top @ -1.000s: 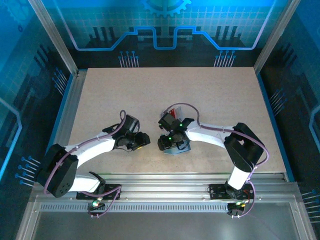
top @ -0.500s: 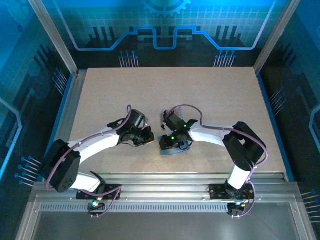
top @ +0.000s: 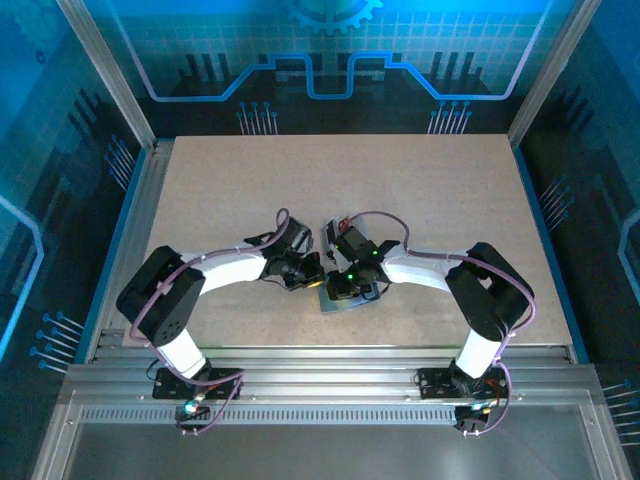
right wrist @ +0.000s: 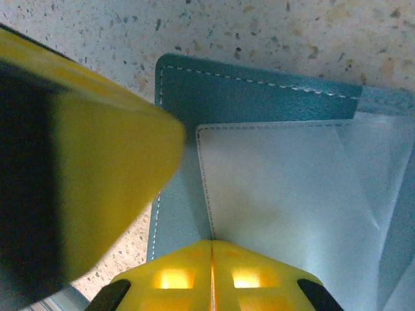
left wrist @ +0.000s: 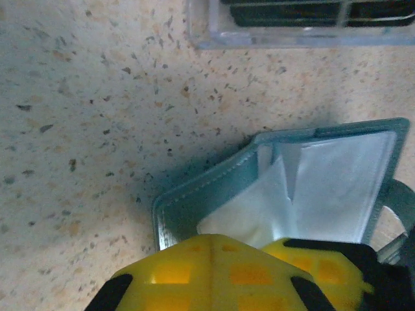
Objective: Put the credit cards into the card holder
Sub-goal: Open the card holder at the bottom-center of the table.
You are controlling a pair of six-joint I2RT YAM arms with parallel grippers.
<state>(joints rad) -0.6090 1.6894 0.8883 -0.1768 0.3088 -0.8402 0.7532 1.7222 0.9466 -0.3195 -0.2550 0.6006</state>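
From the near-left corner the left arm reaches right across the speckled table to its middle, where the left gripper sits low over the surface. In the left wrist view its yellow fingers are clenched, meeting along a thin seam with no gap, right over the near edge of the card holder. Whether they pinch any of its material cannot be told. The holder lies open and flat on the table just right of centre, slate-blue cover underneath and pale grey inner leaves facing up. From above only a blue-grey corner of it peeks out on the near side of the two grippers. Beyond it in the left wrist view stands a clear-walled box with dark contents too cut off to identify. The right gripper is just beside the left one, nearly touching it. In the right wrist view its own fingers are nearly closed, and the stitched edge of a pale leaf runs straight down into the narrow gap between them. One finger of the left gripper looms at the left there, over the holder's edge. The right arm bends back to the near-right corner.
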